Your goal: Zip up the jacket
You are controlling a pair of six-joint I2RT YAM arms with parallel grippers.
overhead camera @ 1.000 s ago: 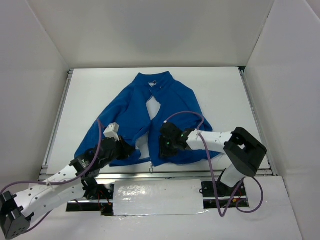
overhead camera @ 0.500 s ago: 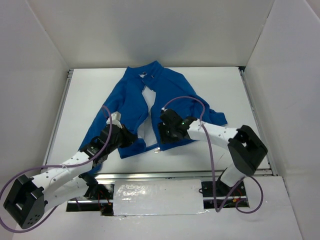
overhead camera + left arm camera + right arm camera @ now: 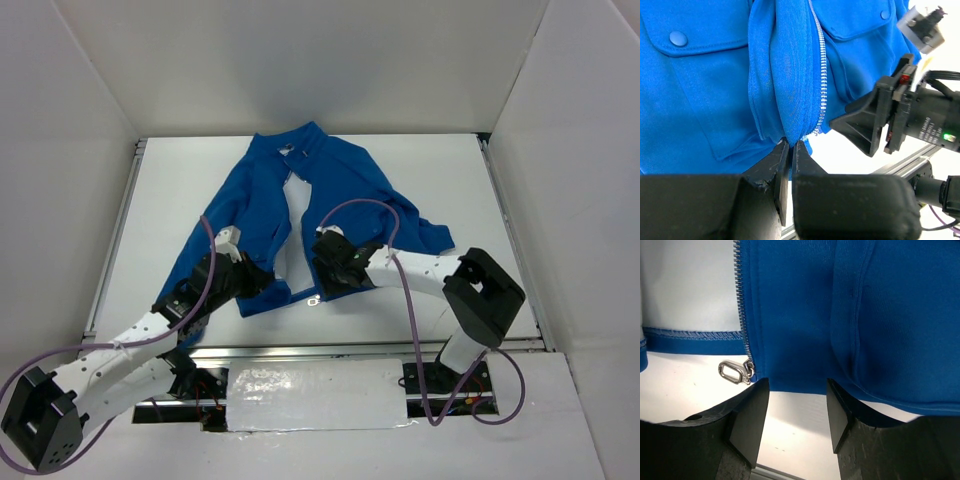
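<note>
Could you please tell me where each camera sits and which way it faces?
Top external: above and behind the bases, looking down at the jacket on the table; left arm and right arm show.
Left wrist: on the left arm, looking along its jaws, shut on the jacket's hem by the zipper; the right arm shows too.
Right wrist: on the right arm, looking past its open jaws at the hem and zipper pull.
Both wrist views show the zipper's teeth.
</note>
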